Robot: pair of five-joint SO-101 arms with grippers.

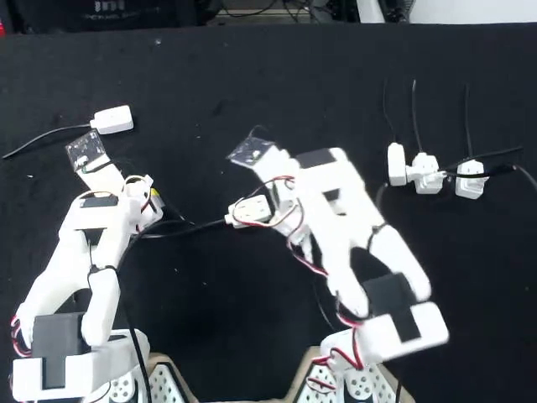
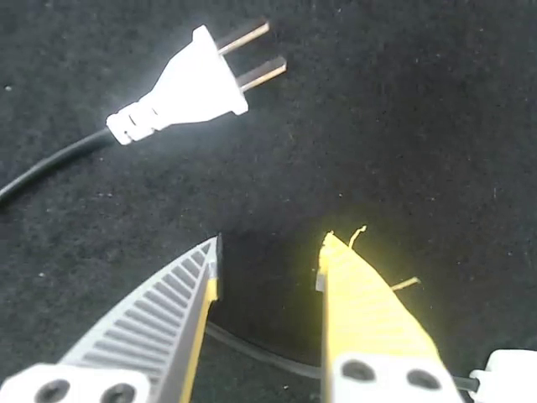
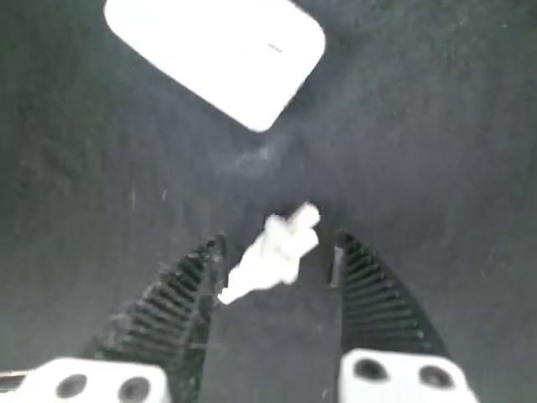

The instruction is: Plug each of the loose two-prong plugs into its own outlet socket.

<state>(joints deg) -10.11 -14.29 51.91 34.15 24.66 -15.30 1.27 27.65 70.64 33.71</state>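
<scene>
Your left gripper (image 2: 270,248) hangs over the black worktop (image 1: 252,75), jaws apart and empty. The loose two-prong plug (image 2: 186,84) lies just ahead of them, prongs bare, its black cable (image 2: 50,172) trailing away. Your right gripper (image 3: 277,243) also has its jaws apart, with a small white scrap (image 3: 273,252) between them, and a white socket block sits just ahead of them, near mid-table.

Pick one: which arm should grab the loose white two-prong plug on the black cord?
Left. The left gripper, open, points at the white two-prong plug on the black cord, which lies just ahead of it. The right gripper sits mid-table, facing a white rounded block instead.
</scene>
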